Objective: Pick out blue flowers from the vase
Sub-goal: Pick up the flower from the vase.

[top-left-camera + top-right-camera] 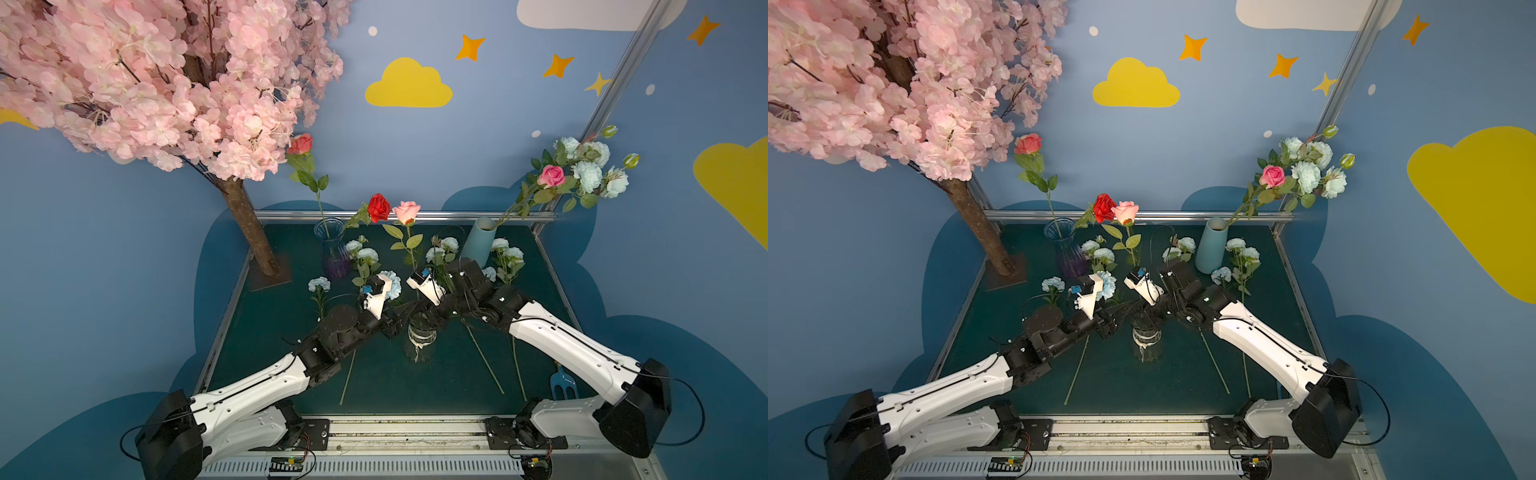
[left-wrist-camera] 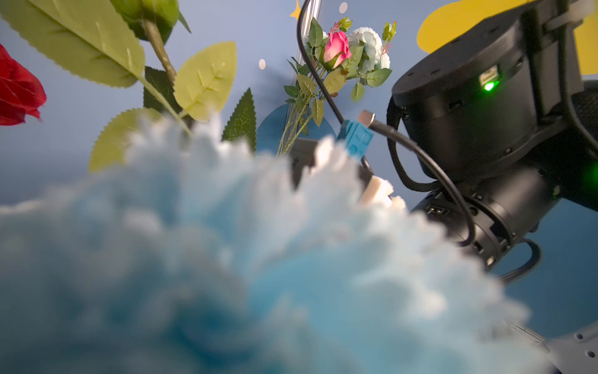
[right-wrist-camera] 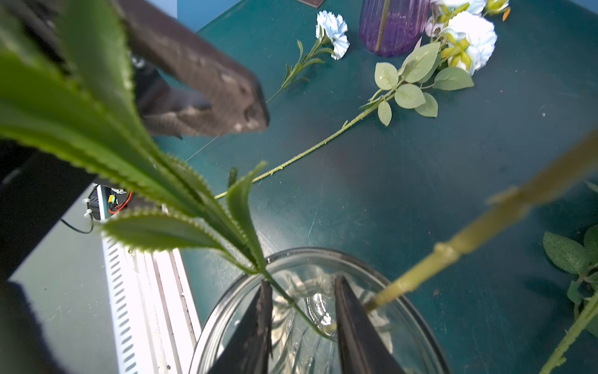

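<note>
Blue bloom (image 2: 226,259) crowds the left wrist lens as both arms work at the clear vase (image 3: 307,250).

Right gripper (image 3: 301,281) stands in the vase mouth, jaws apart either side of the bloom's thin leafy stem; whether the left gripper (image 3: 246,119) beside it grips anything cannot be told. Five blue sprays (image 1: 361,253) already lie on the bench (image 1: 382,386), two single and three clustered, so this looks like the last here. A blue cluster (image 1: 590,166) remains in the teal vase (image 1: 478,245). Counted: three vases, four roses (image 1: 379,207).
</note>
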